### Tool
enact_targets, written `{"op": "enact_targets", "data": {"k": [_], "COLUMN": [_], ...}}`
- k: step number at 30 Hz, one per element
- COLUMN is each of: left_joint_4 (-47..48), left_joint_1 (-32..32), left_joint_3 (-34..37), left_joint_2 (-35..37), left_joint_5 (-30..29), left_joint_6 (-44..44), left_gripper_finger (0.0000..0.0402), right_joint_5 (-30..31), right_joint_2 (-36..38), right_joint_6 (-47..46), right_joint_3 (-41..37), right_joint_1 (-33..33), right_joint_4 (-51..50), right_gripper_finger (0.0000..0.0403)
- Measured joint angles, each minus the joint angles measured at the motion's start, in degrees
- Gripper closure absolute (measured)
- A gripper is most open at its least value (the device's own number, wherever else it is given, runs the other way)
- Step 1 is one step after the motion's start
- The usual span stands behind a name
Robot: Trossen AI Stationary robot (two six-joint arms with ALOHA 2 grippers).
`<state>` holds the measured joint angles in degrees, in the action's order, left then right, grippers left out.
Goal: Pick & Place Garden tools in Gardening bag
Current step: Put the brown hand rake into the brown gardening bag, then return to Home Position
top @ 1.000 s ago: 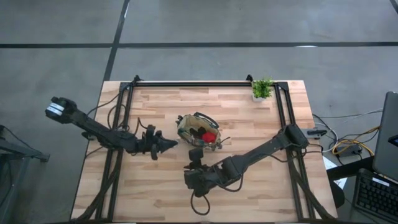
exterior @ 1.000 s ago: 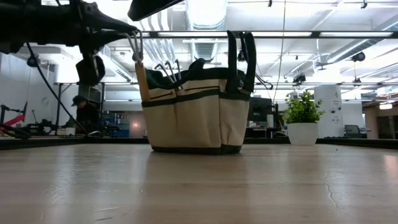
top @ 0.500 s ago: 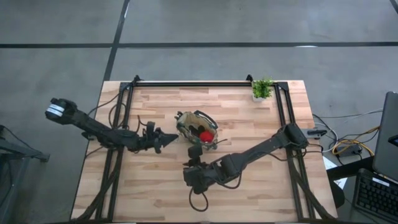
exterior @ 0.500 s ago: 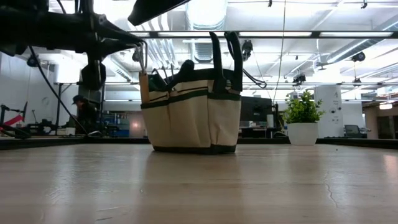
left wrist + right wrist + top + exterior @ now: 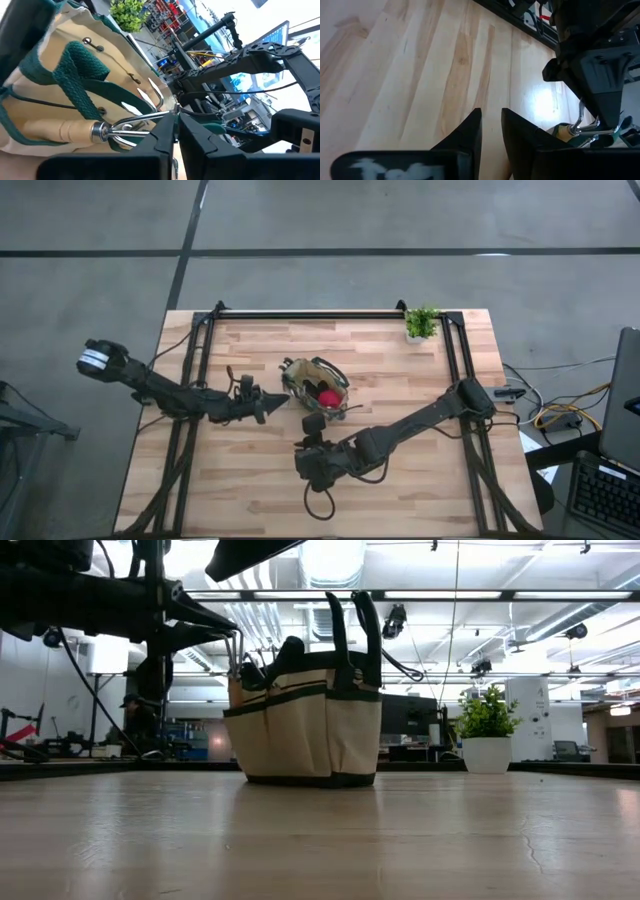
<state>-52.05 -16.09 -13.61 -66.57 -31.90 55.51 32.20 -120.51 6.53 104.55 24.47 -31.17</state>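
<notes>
High view: we see the left pincer (image 5: 264,406) pinching a wooden-handled rake (image 5: 87,131) at the gardening bag (image 5: 317,388) (mid-counter (image 5: 400,495)); the right pincer (image 5: 312,423), slightly spread, hovers beside the bag.

partly cut-off white brand lettering, starting "Tro", on the right pincer

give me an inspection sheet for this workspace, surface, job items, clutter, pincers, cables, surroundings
Surface: wooden table, bare around the bag.
Job's things: gardening bag upright mid-table; a red item inside; wooden-handled rake at the bag's rim.
Clutter: potted plant at the far right corner.
Pincers: left pincer shut on the rake's metal prongs; right pincer near the bag, holding nothing.
Cables: bundle beside the table's right edge.
Surroundings: laptop at right.
</notes>
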Motion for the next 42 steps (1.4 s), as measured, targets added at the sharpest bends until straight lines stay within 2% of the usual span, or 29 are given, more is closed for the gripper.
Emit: {"op": "enact_targets", "data": {"k": [10, 17, 20, 25, 29, 33, 37, 42], "left_joint_4": [-0.22, -0.54, -1.33, -1.23, -0.52, 2.91, 8.31, 15.39], "left_joint_1": [0.89, 1.26, 1.35, 1.26, 1.25, 1.15, 0.81, 0.65], "left_joint_3": [-0.24, -1.30, -2.26, -3.57, -3.64, -2.98, -2.88, -2.89], "left_joint_2": [0.17, 0.41, 1.68, 4.47, 6.80, 10.35, 14.99, 20.04], "left_joint_5": [1.15, 1.89, 6.37, 16.65, 22.09, 22.40, 21.54, 21.53], "left_joint_6": [-3.60, -7.48, -8.67, -22.49, -28.31, -30.63, -34.90, -39.12], "left_gripper_finger": [0.0279, 0.0243, 0.0239, 0.0239, 0.0239, 0.0253, 0.0304, 0.0390], "right_joint_5": [-0.06, -1.15, -1.63, -1.44, 0.16, -1.65, -2.07, -3.60], "right_joint_2": [0.00, 0.00, 0.00, 0.00, 0.58, 2.25, 5.98, 15.50], "right_joint_6": [-0.29, -0.53, -0.53, -0.56, -3.51, -5.66, -7.49, -7.05], "right_joint_3": [0.00, 0.00, 0.00, 0.00, 0.00, -0.24, -4.71, -17.38], "right_joint_1": [0.00, 0.00, 0.02, 0.02, 0.02, -0.05, -0.62, -0.90], "right_joint_4": [0.04, 0.04, -0.18, -1.36, -4.46, -7.31, -5.92, 7.94], "right_gripper_finger": [0.0322, 0.0326, 0.0332, 0.0339, 0.0346, 0.0374, 0.0393, 0.0394]}}
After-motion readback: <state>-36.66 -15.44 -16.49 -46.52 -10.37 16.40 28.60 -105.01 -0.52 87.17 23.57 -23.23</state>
